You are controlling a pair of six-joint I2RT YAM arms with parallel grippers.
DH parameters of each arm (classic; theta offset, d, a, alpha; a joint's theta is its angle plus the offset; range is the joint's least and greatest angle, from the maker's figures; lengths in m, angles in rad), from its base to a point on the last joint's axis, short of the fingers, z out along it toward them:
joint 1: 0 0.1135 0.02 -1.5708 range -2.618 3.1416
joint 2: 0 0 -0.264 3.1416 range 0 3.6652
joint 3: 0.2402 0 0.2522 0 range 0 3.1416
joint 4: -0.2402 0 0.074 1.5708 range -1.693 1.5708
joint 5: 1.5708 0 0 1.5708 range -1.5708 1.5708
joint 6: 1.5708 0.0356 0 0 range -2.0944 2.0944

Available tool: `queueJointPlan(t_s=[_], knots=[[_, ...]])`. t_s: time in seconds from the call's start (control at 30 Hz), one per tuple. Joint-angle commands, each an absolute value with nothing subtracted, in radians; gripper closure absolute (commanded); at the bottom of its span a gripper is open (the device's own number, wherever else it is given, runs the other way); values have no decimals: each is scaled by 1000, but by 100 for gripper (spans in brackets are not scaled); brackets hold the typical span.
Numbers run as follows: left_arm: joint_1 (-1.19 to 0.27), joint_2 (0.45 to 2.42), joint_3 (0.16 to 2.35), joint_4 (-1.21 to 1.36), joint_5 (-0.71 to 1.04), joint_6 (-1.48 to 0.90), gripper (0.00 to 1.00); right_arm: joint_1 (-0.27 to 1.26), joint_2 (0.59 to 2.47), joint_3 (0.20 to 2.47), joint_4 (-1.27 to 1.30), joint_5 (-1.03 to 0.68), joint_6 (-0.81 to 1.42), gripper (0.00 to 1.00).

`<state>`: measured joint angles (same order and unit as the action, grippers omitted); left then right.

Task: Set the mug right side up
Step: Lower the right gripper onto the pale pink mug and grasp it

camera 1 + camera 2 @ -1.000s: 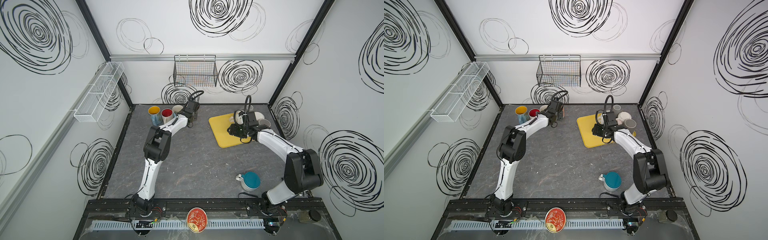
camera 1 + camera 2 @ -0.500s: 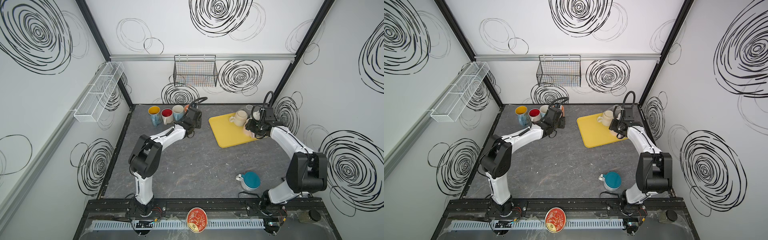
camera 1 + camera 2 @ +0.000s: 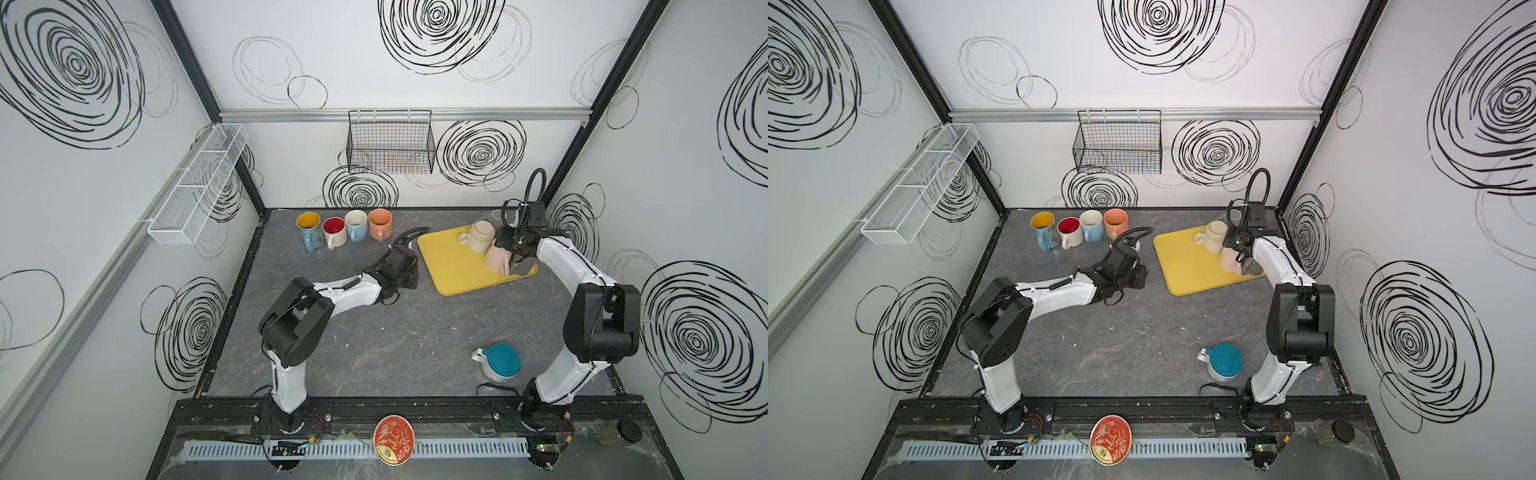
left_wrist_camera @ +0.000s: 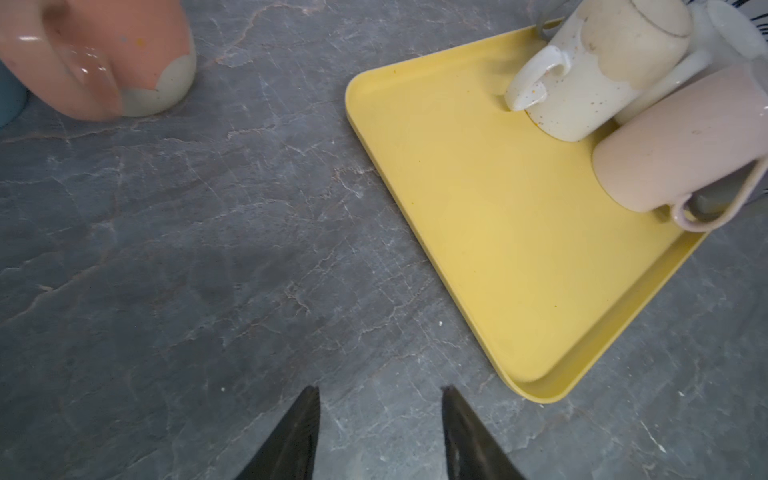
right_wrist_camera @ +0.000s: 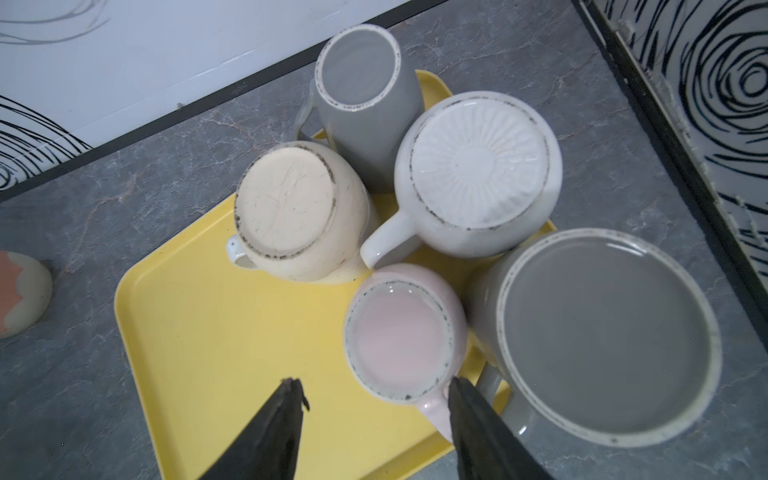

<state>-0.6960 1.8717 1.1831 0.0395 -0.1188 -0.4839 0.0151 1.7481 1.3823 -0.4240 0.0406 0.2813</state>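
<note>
Grey stone-look table (image 3: 374,332), walled in white with black swirls. At 11 o'clock stand four upright mugs (image 3: 356,226). Left gripper (image 4: 380,392) hangs low over bare table between them and the tray (image 3: 457,270), jaws apart and empty. That tray sits at 1 o'clock and carries five mugs, all base-up. Pink mug (image 5: 401,332) stands near its 4 o'clock side, axis vertical, handle toward 6 o'clock. Right gripper (image 5: 374,385) hovers just above it, jaws spread, holding nothing. The mug lies off-centre, nearer one finger, and whether that finger touches the handle I cannot tell. Being far nearer, the right arm is the likely one to grasp, after a small sideways shift.
</note>
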Motion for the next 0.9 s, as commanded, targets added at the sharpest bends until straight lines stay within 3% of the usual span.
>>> queueJointPlan(t_s=[0.0,0.43,0.87], knots=[[-716,1834,1170,121,-87,-535,49,17,1790,1451,-466,101,242,39],[-786,1885,1200,147,-39,-577,49,49,1968,1596,-566,147,208,35],[-771,1856,1163,143,-50,-571,48,75,1911,1479,-513,87,234,42]])
